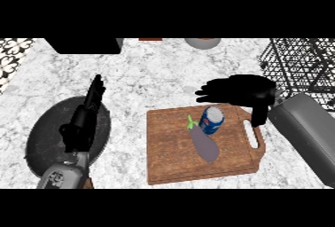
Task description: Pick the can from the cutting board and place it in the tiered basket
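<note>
The can (212, 119), blue with a pale top, is standing upright on the board (171, 155), in the upper right part of it, near the slot of the board's handle. An eggplant (205, 144) is lying on the board just below and left of the can, its green stem pointing up toward the can's left side; the two look to be touching or nearly so.

The right hand (239, 88) is hovering just beyond the board's far edge, above and a little right of the can. Its fingers are stretching out leftward, spread and fairly straight, and the thumb is hanging down toward the board's handle on the can's right. The hand is holding nothing, and no finger is showing contact with the can. Its grey forearm is coming in from the right edge.

The left hand (88, 113) is standing edge-on over a dark round pan (46, 128) at the left, fingers straight and pointing up the view, resting and holding nothing.

The basket (301, 66), of black wire, is sitting at the upper right corner of the counter (157, 75), well apart from the can. A dark box and a grey bowl are showing partly at the top edge.
</note>
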Controlling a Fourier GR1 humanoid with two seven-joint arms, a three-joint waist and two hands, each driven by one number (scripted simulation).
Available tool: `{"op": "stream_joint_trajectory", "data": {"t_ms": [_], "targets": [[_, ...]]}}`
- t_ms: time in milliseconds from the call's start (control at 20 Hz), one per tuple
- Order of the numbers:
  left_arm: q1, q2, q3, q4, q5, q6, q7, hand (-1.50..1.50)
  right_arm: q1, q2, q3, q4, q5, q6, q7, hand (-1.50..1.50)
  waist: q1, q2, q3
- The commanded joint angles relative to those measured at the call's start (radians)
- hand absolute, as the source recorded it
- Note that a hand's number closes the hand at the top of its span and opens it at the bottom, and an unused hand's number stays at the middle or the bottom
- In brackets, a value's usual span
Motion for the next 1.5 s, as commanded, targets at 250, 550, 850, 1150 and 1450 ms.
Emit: {"op": "stream_joint_trajectory", "data": {"t_ms": [250,550,850,1150,1450], "targets": [[-0.022,-0.038,0.017,0.076,-0.020,-0.016,-0.047,0.00,-0.003,0.079,-0.001,0.063,0.077,0.039,-0.033,-1.50,-0.002,0.001,0.000],[0.004,-0.050,0.022,0.051,-0.035,-0.011,-0.048,0.00,0.023,0.095,-0.003,0.082,0.103,0.046,-0.040,-1.50,-0.002,0.001,0.000],[0.018,-0.042,0.021,-0.035,-0.038,-0.038,0.026,0.00,0.027,0.152,-0.013,0.158,0.143,-0.002,-0.066,-1.50,0.001,0.000,0.000],[0.043,-0.032,0.051,-0.038,-0.042,-0.050,-0.008,0.00,0.059,0.161,-0.032,0.134,0.155,0.020,-0.059,-1.50,0.001,0.000,0.000],[0.075,-0.076,0.026,-0.007,-0.064,-0.040,-0.054,0.00,0.084,0.179,-0.090,0.181,0.137,-0.035,-0.091,-1.50,0.000,0.000,0.000]]}}
